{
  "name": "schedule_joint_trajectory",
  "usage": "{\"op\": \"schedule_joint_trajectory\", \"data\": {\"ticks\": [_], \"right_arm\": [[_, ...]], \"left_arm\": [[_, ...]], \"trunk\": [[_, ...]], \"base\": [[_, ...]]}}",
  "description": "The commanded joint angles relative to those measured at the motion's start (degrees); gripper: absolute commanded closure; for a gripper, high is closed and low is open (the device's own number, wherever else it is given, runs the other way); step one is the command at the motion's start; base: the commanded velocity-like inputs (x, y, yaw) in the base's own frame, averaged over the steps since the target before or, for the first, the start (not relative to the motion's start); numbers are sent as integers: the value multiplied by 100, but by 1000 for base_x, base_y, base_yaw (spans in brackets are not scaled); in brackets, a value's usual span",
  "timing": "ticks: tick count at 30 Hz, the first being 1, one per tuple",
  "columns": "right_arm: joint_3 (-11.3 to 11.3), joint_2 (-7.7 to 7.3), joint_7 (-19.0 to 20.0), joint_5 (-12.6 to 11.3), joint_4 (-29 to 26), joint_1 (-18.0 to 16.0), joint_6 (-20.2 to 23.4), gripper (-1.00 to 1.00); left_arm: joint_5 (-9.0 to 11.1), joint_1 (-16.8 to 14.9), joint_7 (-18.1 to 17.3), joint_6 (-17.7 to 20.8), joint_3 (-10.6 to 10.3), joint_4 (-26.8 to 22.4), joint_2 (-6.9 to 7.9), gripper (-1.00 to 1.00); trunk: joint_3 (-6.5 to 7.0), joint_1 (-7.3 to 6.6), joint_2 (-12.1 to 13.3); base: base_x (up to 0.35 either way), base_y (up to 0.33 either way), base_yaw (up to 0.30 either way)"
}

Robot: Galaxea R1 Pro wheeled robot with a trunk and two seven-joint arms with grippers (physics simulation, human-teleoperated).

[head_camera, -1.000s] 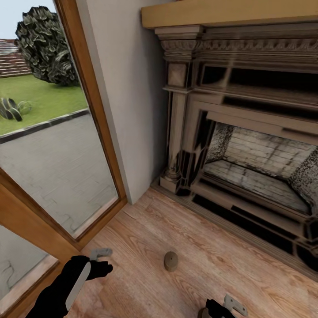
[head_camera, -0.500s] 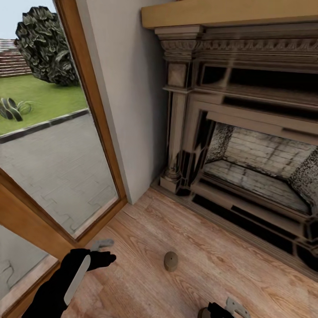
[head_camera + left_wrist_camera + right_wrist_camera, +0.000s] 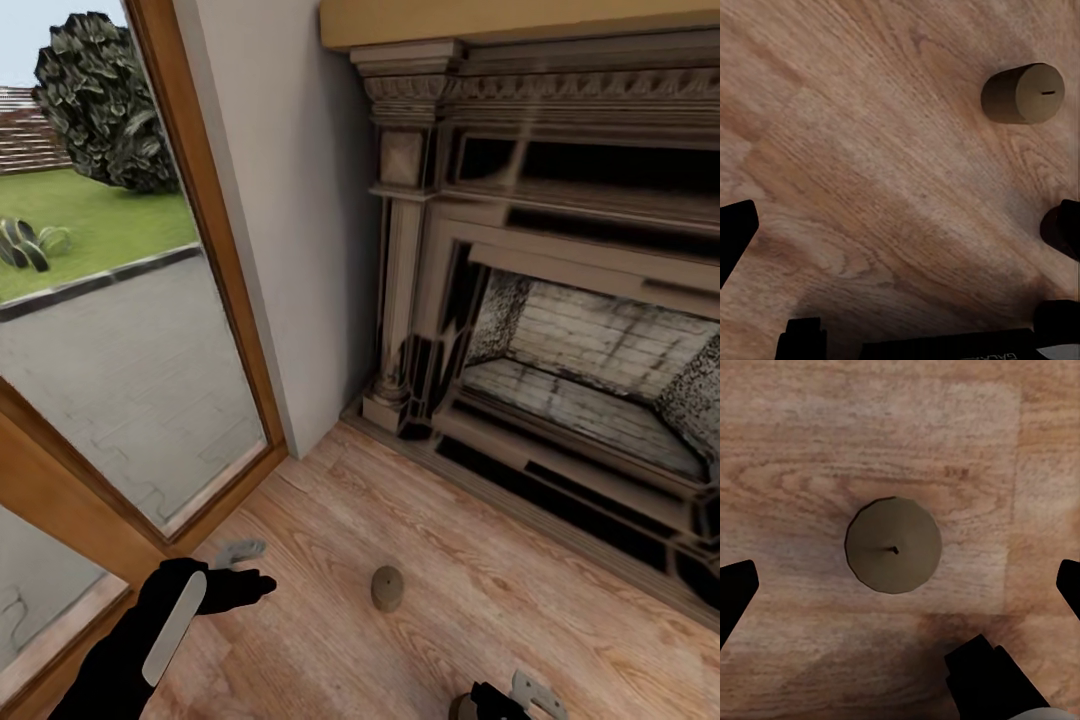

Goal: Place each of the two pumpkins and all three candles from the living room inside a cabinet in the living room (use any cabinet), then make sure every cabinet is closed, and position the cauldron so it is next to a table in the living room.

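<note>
Left tool (image 3: 250,565), spread empty, has edged forward toward the candle (image 3: 387,588).

The right gripper (image 3: 525,695) is cut off by the bottom edge of the head view, so its jaws cannot be judged there. In the right wrist view the finger tips (image 3: 735,589) enter at the side edges and a dark part of the gripper at the bottom. The fireplace (image 3: 560,300) is cut by the right edge.
</note>
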Motion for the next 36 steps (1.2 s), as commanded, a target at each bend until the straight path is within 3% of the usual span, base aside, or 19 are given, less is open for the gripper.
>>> {"op": "schedule_joint_trajectory", "data": {"ticks": [1, 8, 13, 16, 23, 26, 29, 34, 36], "right_arm": [[53, 1, -18, -56, -4, -2, -23, -100], [58, 1, -8, -55, -9, -2, -79, -100], [153, 1, 0, -55, -10, -2, -187, -100], [325, 1, 1, -55, -10, -2, -204, -100], [412, -6, 1, -63, -10, -2, -210, -100], [429, -7, 2, -64, -10, -2, -214, -100], [434, -7, 2, -64, -10, -2, -246, -100], [438, -8, 8, -64, -10, -2, -308, -100], [442, -8, 9, -62, -10, -2, -312, -100]], "left_arm": [[64, -3, 45, 18, -15, -3, 5, -100], [140, -3, 45, 21, -87, 1, 18, -100], [457, -3, 45, 28, -103, -7, 55, -100], [649, -3, 43, 114, -107, -11, 77, -100], [1080, 4, 37, 255, -114, -104, 105, -100], [1433, 17, 36, 268, -104, -205, 165, -100], [1885, 21, 36, 273, -164, -345, 372, -100], [3022, 23, 36, 275, -675, -463, 820, -100], [3324, 23, 36, 275, -807, -514, 935, -100]], "trunk": [[-23, 22, -43], [-148, 176, -324], [-238, 285, -525], [-292, 351, -645], [-418, 505, -926], [-471, 571, -1046], [-525, 637, -1166], [-615, 747, -1367], [-651, 791, -1447]], "base": [[0, 0, 0], [0, 0, 0], [0, 0, 0], [0, 0, 0], [0, 0, 0], [0, 0, 0], [0, 0, 0], [0, 0, 0], [0, 0, 0]]}}
